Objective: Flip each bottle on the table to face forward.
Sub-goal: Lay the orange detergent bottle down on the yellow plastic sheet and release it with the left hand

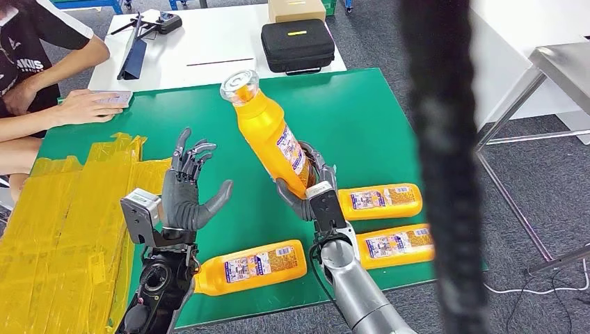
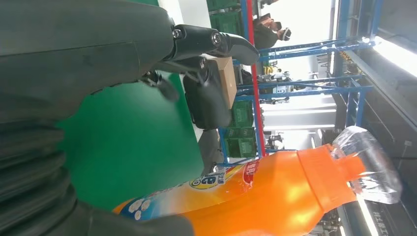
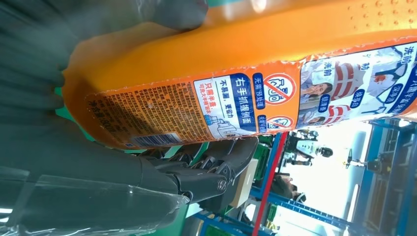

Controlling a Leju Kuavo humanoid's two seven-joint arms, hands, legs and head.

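Note:
My right hand grips the base of an orange bottle and holds it up over the green table, tilted, its clear cap toward the far side. The right wrist view shows the bottle's printed label close against that hand. The left hand is raised to the left of the bottle, fingers spread, holding nothing. In the left wrist view the bottle is beside the left hand. Three more orange bottles lie flat: one near the front edge, two at the right.
Yellow taped sheeting covers the table's left part. A person's hand rests at the far left edge. A white table behind carries a black case and a cardboard box. A dark blurred cable hangs close to the camera at right.

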